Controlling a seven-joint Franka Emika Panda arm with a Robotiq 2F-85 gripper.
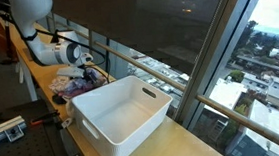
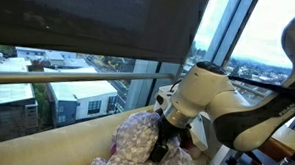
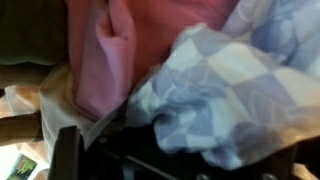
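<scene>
**Open gripper down on cloth pile, nothing clamped**

The gripper (image 2: 161,145) points down into the cloth pile (image 2: 135,144), tips at or just into the top folds. How deep they sit cannot be told, because fabric hides the tips in that exterior view. The jaws stand wide apart. In the wrist view one dark finger (image 3: 65,155) shows at the lower left edge, and the cloth lies ahead of it, not pinched. No grip on anything.

Straight under the tool are two pieces. The pink cloth (image 3: 100,40) is bunched up on the side of the visible finger. The blue-and-white checked cloth (image 3: 230,90) is crumpled on the opposite side and overlaps the pink one near the middle of the jaw gap. Both touch each other, and both are blurred at close range.

In an exterior view the white basket (image 1: 122,114) stands just beside the pile, on the side away from the arm's base, open top up. Its inside looks bare from this angle. Pile and basket both rest on the wooden table (image 1: 190,144), which runs along the window (image 1: 166,26) beside the tool.
</scene>
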